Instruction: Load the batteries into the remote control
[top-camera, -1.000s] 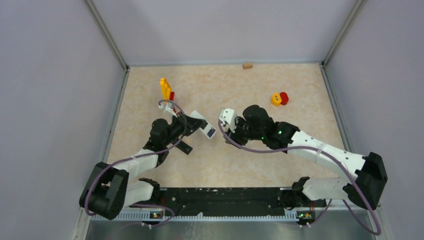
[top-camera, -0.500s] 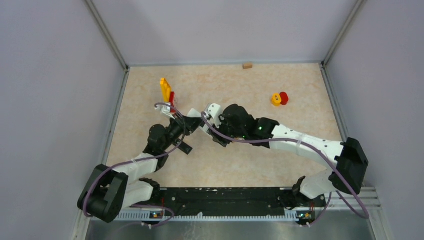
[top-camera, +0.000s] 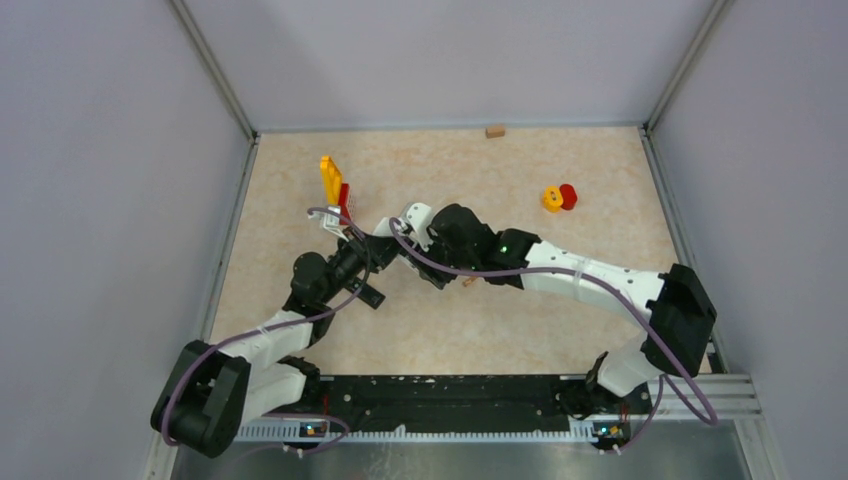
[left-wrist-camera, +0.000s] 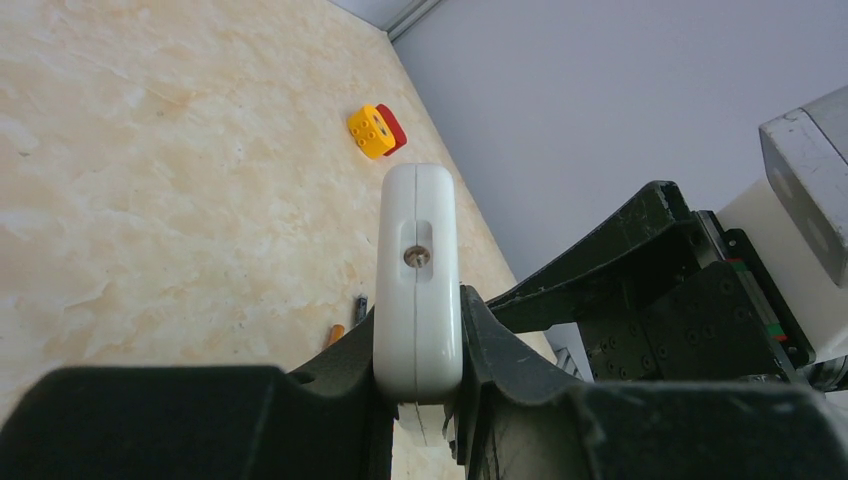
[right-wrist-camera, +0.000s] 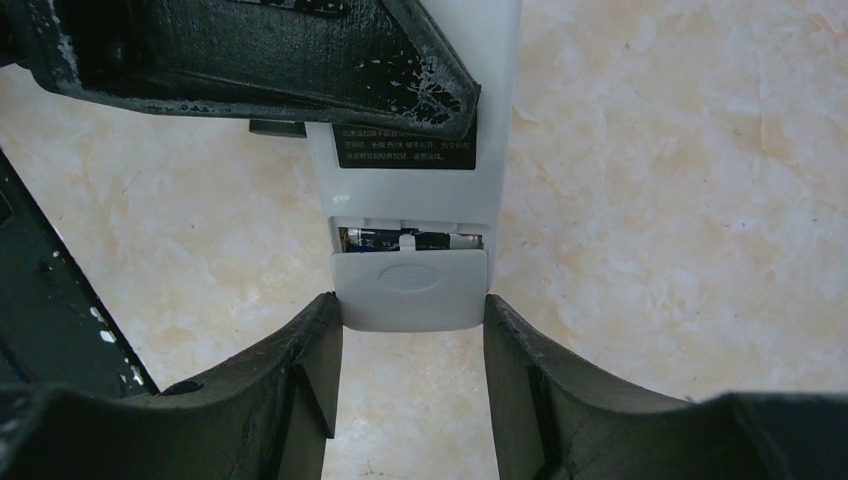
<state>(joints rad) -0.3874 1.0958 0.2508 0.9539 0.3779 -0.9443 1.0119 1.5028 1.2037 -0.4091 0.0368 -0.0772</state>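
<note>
Fingers (left-wrist-camera: 485, 340) of my left gripper (left-wrist-camera: 418, 320) are clamped tight on the white remote control (left-wrist-camera: 417, 240), while at the remote's battery end my right gripper (right-wrist-camera: 412, 300) is closed against both edges of the partway-off cover (right-wrist-camera: 410, 290), batteries (right-wrist-camera: 375, 239) showing inside the remote's compartment.

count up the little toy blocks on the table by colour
yellow blocks: 2
red blocks: 2
tan block: 1
total: 5
</note>
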